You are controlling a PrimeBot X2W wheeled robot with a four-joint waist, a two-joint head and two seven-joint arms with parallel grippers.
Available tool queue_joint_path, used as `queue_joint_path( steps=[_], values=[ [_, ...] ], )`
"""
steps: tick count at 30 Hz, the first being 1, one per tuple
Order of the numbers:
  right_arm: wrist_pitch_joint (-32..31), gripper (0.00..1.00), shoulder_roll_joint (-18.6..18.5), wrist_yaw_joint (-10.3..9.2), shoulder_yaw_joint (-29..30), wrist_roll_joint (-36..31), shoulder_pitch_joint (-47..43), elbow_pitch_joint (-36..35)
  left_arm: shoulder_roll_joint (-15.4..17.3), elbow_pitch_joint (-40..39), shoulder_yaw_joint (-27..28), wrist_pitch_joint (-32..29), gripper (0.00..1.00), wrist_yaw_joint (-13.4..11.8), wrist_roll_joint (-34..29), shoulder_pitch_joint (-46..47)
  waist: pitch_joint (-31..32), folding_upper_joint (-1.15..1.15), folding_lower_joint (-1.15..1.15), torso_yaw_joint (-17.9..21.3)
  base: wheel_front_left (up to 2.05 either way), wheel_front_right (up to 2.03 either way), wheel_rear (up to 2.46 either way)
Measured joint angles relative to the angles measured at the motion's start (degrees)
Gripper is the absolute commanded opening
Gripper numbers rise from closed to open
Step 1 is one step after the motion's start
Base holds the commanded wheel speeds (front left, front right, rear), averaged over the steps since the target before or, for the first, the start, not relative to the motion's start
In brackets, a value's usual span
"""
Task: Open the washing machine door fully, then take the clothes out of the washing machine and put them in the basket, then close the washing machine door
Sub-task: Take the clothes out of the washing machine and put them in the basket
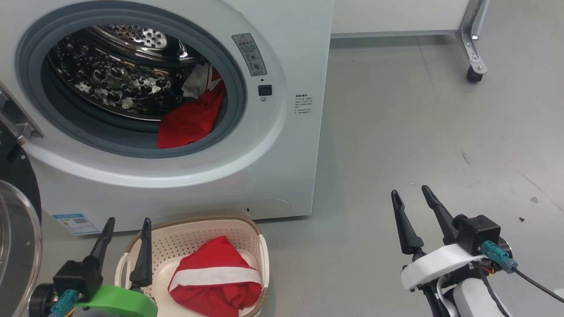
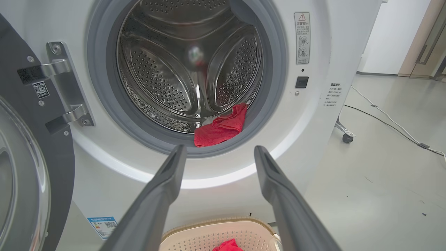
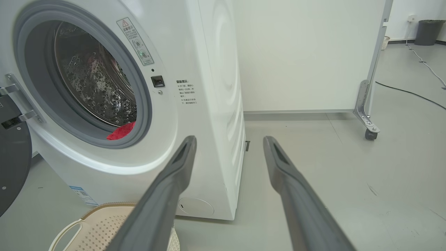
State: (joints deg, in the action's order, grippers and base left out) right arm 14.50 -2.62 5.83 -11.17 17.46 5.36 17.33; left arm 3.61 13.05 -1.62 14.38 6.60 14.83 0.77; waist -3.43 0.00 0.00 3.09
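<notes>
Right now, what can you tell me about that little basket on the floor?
The basket is cream plastic with perforated walls, a brown woven-look rim and white side handles. It stands upright on the grey floor in front of the washing machine, below its open port, holding one red garment with a white stripe.

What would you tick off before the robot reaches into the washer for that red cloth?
1. Door swung clear of the opening: ok.
2. Red garment lying at the front of the drum: ok.
3. Left gripper open, empty: ok.
4. Right gripper open, empty: ok.
5. Basket below the opening, with room left: ok.
6. More clothes hidden behind that garment: cannot tell.
</notes>
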Motion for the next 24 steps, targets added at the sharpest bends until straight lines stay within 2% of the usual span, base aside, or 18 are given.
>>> queue_joint_path(
  steps=[24],
  values=[
    [0.0,1.00,0.0,-0.01,-0.3,0.0,0.0,0.0,-0.3,-0.5,0.1,0.0,1.00,0.0,-0.3,-1.0,-0.2,0.00,0.00,0.2,0.00,0.00,0.00]
  ],
)
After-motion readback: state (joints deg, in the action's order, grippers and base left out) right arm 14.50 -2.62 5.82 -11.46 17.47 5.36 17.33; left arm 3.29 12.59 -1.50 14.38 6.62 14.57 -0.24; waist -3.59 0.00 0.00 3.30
